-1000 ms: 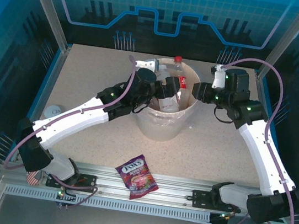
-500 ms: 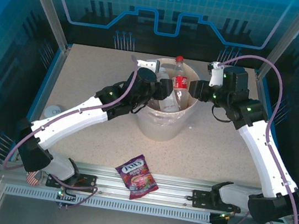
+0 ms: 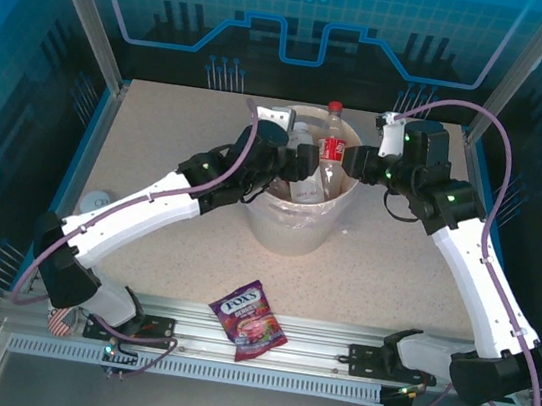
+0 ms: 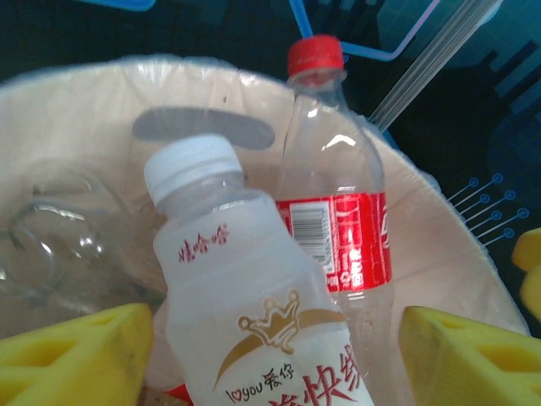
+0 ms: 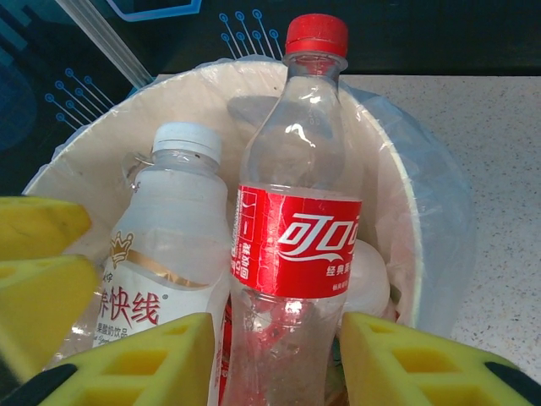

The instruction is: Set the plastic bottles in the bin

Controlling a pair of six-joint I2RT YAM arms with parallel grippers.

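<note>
The cream bin point(image 3: 287, 234) stands mid-table. My left gripper point(image 3: 302, 162) hangs over its rim, open. A frosted white-capped bottle point(image 4: 254, 296) leans between its yellow fingers point(image 4: 76, 359) without being pinched. My right gripper point(image 3: 350, 161) is part open just short of a clear bottle with a red label and red cap point(image 3: 330, 149), upright with its cap above the rim. In the right wrist view that bottle point(image 5: 296, 245) sits beyond the pads of my right gripper point(image 5: 275, 330), with the frosted bottle point(image 5: 169, 228) beside it. More clear bottles point(image 4: 42, 245) lie inside the bin point(image 4: 439, 245).
A purple-red candy bag point(image 3: 250, 319) lies near the front rail. A small white round object point(image 3: 98, 201) sits at the table's left edge. Blue-lit panels wall the table on three sides.
The red-capped bottle has shifted slightly right, and the bottle stands straighter. My left wrist has turned over the bin, its jaws narrowing and then widening again round the frosted bottle.
</note>
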